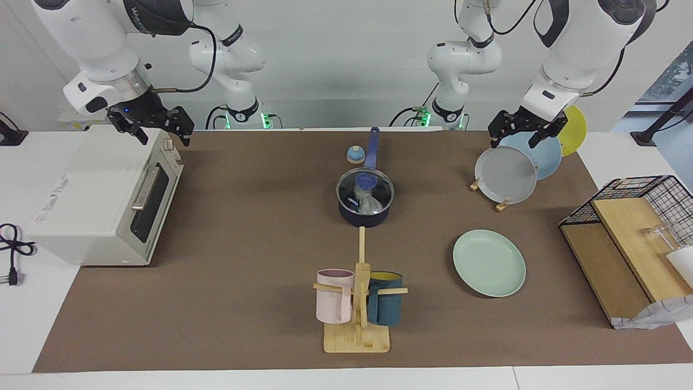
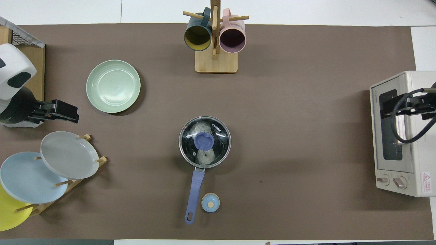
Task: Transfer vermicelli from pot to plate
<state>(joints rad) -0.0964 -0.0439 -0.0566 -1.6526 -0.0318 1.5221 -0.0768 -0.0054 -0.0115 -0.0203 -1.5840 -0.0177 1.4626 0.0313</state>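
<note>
The left gripper (image 1: 521, 132) hangs with its fingers spread and holding nothing, up over the rack of plates (image 1: 506, 176) at the left arm's end of the table (image 1: 243, 244). The right gripper (image 1: 157, 125) also has its fingers parted and empty, poised over the toaster oven (image 1: 103, 200) at the other end. Both arms look parked out of the way, waiting.

In the middle sits the pot (image 1: 364, 208), its long blue handle (image 2: 194, 192) pointing toward the robots, probably so an arm can steady it. A glass lid (image 2: 204, 142) with a blue knob is on it, and the vermicelli (image 2: 201, 131) shows through the glass as a pale bundle inside. So nothing has been transferred, and I'd judge the lid must come off first.

The plate (image 1: 489, 262) lies bare, farther from the robots than the pot and toward the left arm's end, handy for that arm. A small blue bell-like thing (image 1: 355, 155) sits beside the handle, and a mug tree (image 1: 359, 303) stands farther out.
</note>
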